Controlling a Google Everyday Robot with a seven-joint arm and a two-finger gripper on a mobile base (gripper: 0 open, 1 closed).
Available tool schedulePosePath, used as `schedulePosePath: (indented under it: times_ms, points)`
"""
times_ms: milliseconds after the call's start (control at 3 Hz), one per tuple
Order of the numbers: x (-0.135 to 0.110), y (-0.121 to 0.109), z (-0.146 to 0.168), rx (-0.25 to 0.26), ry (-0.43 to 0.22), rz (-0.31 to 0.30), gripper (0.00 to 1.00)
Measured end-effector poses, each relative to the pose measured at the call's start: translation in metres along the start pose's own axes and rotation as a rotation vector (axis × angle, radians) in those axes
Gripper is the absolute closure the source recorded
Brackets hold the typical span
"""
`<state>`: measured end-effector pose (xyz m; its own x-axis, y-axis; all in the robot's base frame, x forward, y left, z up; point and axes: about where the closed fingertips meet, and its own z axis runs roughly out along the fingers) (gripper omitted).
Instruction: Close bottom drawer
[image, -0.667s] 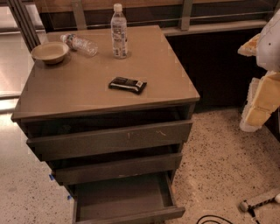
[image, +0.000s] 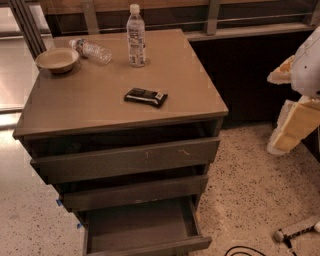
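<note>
The bottom drawer (image: 142, 230) is the lowest of three dark grey-brown drawers in a cabinet. It is pulled out far, and its shallow tray looks empty. Its slim front panel (image: 150, 247) sits at the bottom edge of the camera view. The middle drawer (image: 132, 192) and the top drawer (image: 125, 160) each stand slightly out. My gripper (image: 296, 232) is at the right, higher than the cabinet top and well to the right of the bottom drawer, touching nothing. My white and yellow arm (image: 300, 105) is at the right edge.
On the cabinet top (image: 100, 100) are an upright water bottle (image: 135, 36), a bottle lying on its side (image: 91, 50), a bowl (image: 57, 60) and a dark snack packet (image: 145, 96). Speckled floor (image: 250, 180) lies to the right. A black cable (image: 245, 250) is at the bottom.
</note>
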<state>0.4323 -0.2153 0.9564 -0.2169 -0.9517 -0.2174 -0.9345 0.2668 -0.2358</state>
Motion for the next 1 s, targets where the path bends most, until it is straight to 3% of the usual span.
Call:
schedulePosePath:
  times_ms: [333, 667, 1000]
  points:
    - [0.002, 0.029, 0.048, -0.047, -0.079, -0.002, 0.42]
    - [0.008, 0.083, 0.159, -0.202, -0.240, 0.065, 0.73]
    - [0.011, 0.089, 0.162, -0.212, -0.223, 0.069, 0.97]
